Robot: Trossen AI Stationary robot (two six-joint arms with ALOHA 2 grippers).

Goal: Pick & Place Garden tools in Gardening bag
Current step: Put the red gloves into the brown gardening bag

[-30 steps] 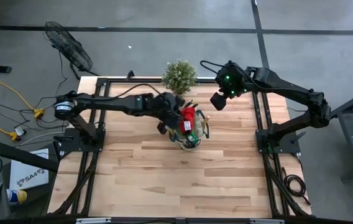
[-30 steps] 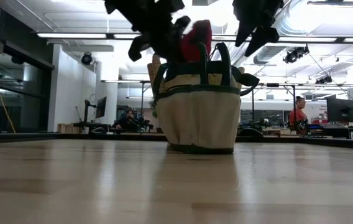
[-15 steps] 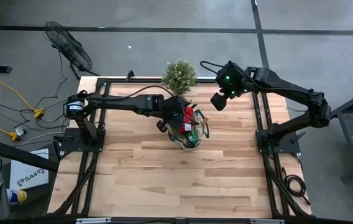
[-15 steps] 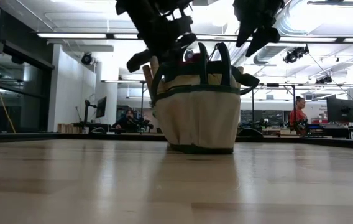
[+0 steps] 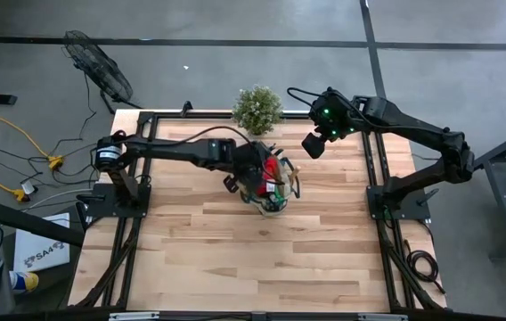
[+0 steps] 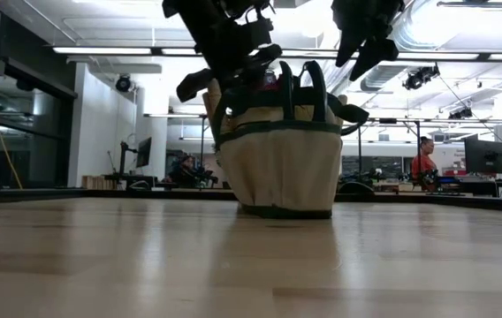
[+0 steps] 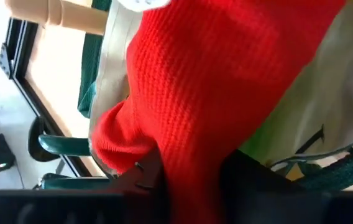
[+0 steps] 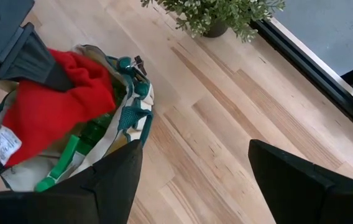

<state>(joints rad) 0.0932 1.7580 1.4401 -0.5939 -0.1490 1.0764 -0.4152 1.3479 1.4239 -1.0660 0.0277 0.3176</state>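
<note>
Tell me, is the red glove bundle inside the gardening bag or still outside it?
Inside. The red glove bundle sits in the gardening bag's open top, with the left gripper at it.

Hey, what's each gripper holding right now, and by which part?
Left gripper has the red glove between its fingers at one edge, over the bag. Right gripper holds nothing.

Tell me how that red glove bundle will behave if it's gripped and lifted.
The red glove bundle looks knitted, so probably floppy, sagging around the left gripper. Likely light. It may snag on the gardening bag rim, where it lies draped.
</note>
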